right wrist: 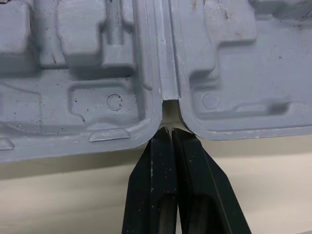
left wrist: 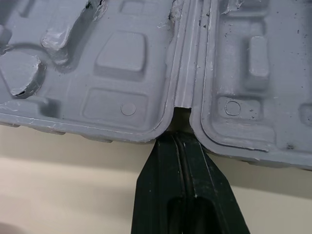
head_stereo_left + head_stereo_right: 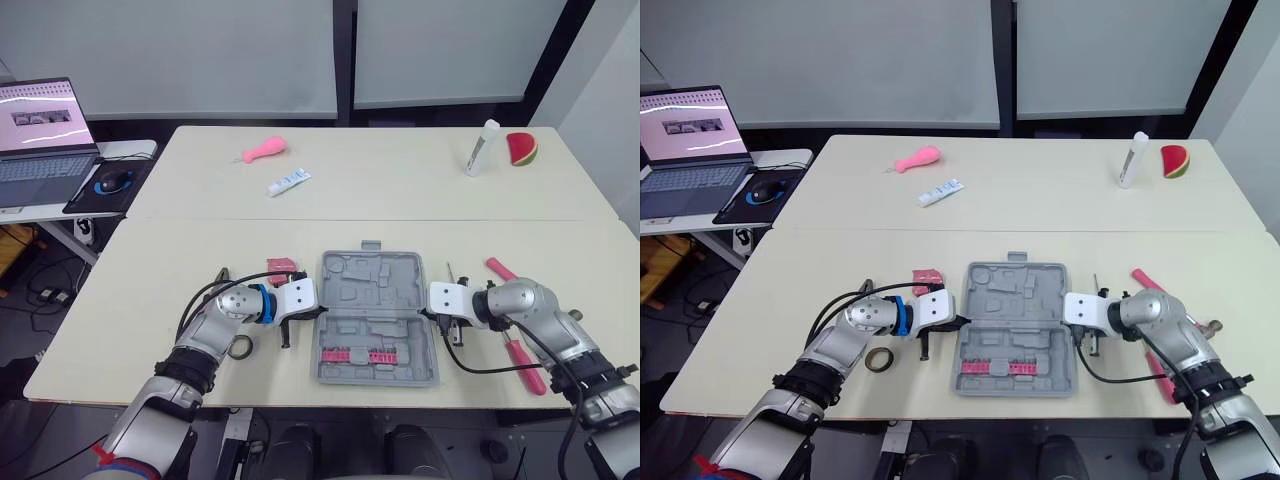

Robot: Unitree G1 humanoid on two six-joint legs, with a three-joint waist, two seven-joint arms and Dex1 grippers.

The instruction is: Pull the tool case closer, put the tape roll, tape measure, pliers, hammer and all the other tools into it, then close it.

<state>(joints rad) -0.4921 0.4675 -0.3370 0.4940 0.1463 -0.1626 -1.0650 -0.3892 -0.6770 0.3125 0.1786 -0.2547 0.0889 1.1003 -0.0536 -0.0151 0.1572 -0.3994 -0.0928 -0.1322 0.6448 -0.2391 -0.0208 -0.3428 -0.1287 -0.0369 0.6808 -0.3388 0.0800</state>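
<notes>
1. Left eye view: the grey tool case lies open and flat on the table, close to the near edge. A row of pink bits sits in its near half.
2. The left gripper and the right gripper are both clenched and hold nothing. Their tips sit at the hinge notch on opposite sides of the case.
3. The tape roll lies beside the left arm. The red-handled hammer lies right of the case, outside it.
4. Judgement: the case is thin moulded plastic, light, a bit flexible and likely to slide on the table.
5. Judgement: the halves will fold at the hinge, so grip a rim wall rather than the notch. Pinch the lid's far rim to close it.
</notes>
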